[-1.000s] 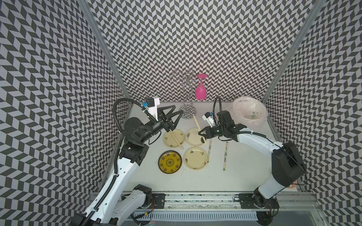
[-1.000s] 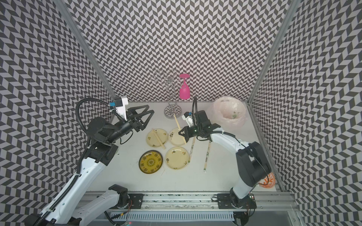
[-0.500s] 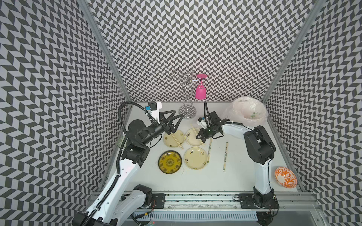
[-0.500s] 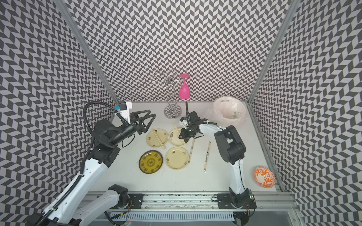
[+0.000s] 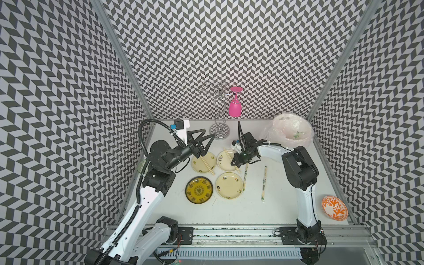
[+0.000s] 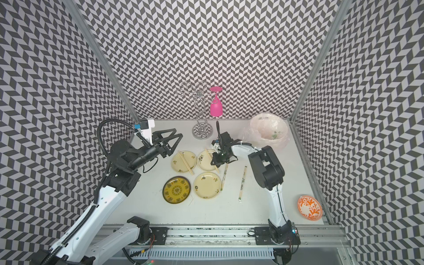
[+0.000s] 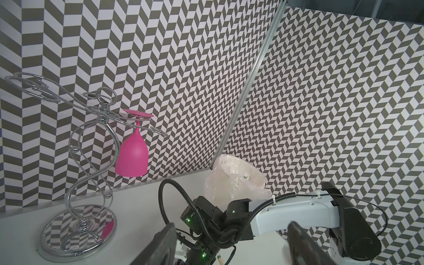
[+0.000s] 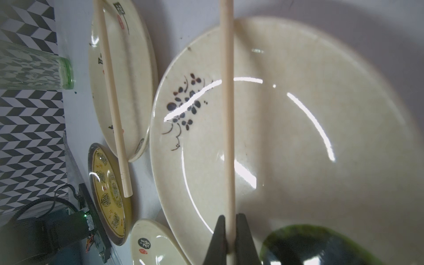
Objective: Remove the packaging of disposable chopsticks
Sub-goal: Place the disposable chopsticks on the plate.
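Bright, even overhead light fills the booth, leaving only faint, soft shadows on the white table [image 5: 252, 213]. In the right wrist view, white glare streaks cross the cream plate [image 8: 298, 137], and the right gripper [image 8: 231, 220] is dark and blurred.

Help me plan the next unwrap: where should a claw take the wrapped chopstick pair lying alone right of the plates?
Probably best: take the wrapped pair near one end, straight down from above, jaws across its narrow width. It lies flat on the table, long and thin, with bare surface on both sides.
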You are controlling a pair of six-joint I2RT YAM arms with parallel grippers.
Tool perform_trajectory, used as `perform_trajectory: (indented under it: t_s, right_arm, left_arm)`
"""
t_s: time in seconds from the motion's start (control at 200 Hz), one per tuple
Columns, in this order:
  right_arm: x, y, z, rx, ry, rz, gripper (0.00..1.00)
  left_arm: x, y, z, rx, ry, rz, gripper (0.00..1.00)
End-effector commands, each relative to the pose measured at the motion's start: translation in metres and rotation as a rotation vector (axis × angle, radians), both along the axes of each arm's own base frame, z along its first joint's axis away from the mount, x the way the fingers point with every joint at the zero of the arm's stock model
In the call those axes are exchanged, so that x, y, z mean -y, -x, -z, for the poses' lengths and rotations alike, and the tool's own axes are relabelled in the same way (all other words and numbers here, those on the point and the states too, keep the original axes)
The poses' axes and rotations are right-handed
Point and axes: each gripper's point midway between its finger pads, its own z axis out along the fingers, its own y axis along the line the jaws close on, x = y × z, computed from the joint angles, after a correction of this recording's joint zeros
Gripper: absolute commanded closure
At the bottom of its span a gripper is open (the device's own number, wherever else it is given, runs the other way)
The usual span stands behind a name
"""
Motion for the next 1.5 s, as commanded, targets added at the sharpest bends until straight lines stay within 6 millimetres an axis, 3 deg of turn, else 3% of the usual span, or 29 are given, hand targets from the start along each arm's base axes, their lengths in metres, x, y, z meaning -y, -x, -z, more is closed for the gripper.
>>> perform_trajectory:
  t_s: [0.0,0.441,0.701,1.302,1.492]
  right_arm:
    - [0.003,-0.006,0.003,0.026,0.026,0.005,0.9]
    - [0.006,-0.011,-0.01,0.066,0.039,0.024,0.78]
    - [0.008,-0.019,-0.028,0.114,0.046,0.043,0.7]
    - [0.002,-0.023,-0.055,0.162,0.03,0.045,0.62]
    - [0.01,-0.031,-0.084,0.243,0.052,0.098,0.62]
  left_arm:
    - [-0.003,-0.003,0.0,0.006,-0.004,-0.018,0.24]
    - [-0.002,-0.003,-0.003,0.005,0.007,-0.011,0.24]
    - [-0.002,-0.003,-0.005,0.01,0.007,-0.01,0.24]
    - [-0.002,-0.002,-0.005,0.011,0.009,-0.006,0.24]
    - [-0.003,-0.002,-0.005,0.009,0.009,-0.012,0.24]
